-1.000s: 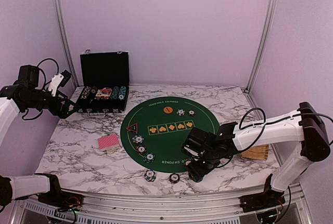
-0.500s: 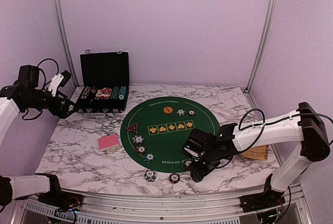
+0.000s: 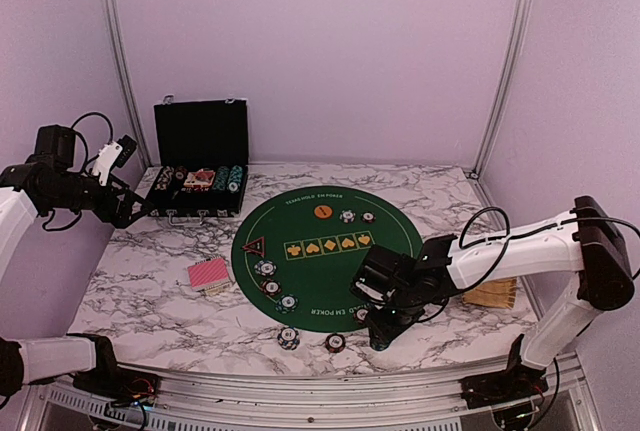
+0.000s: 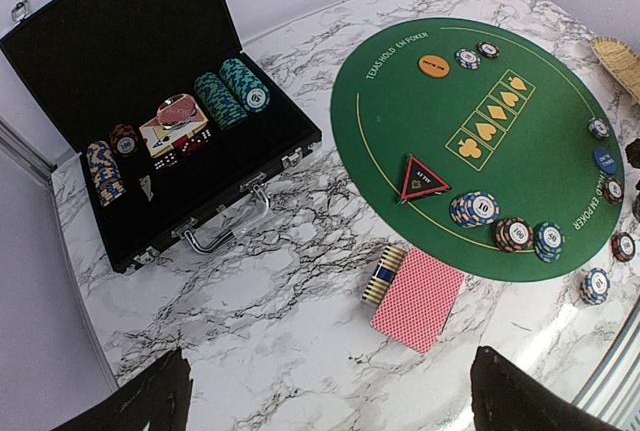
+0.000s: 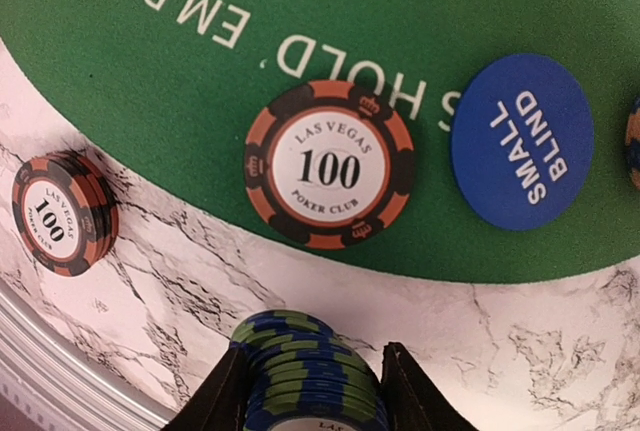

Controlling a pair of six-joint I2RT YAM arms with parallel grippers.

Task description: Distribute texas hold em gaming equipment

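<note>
Gripping from both sides, the right claw (image 5: 312, 369) has its two dark fingers (image 5: 225, 396) set against one stack of blue-and-green chips (image 5: 305, 391). The stack stands on the marble surface (image 5: 480, 341), just off the near rim of the green mat (image 5: 200, 61). It seems to rest there rather than hang, though the frame's lower edge cuts it off.

Just beyond it on the felt lie one dark red chip (image 5: 329, 164), marked 100, and one blue button (image 5: 522, 155) reading SMALL BLIND. The two are close but apart. One short dark red stack (image 5: 62, 213) stands on the marble to the left.

The left claw (image 4: 335, 403) hangs high over the surface's left side with its fingers spread wide, holding nothing. Its camera shows:
- one orange button (image 4: 433, 66) at the mat's far side, with two single chips (image 4: 467, 58) beside it;
- one triangular red-black marker (image 4: 424, 179) on the felt;
- three chip stacks (image 4: 514, 234) in a row near that marker;
- one red-backed card deck (image 4: 417, 298) on the marble off the mat, with one roll of chips (image 4: 384, 274) on its side touching it.

The black case (image 4: 130, 41) stands open at the far left, with two teal chip rows (image 4: 232, 91) inside it.
</note>
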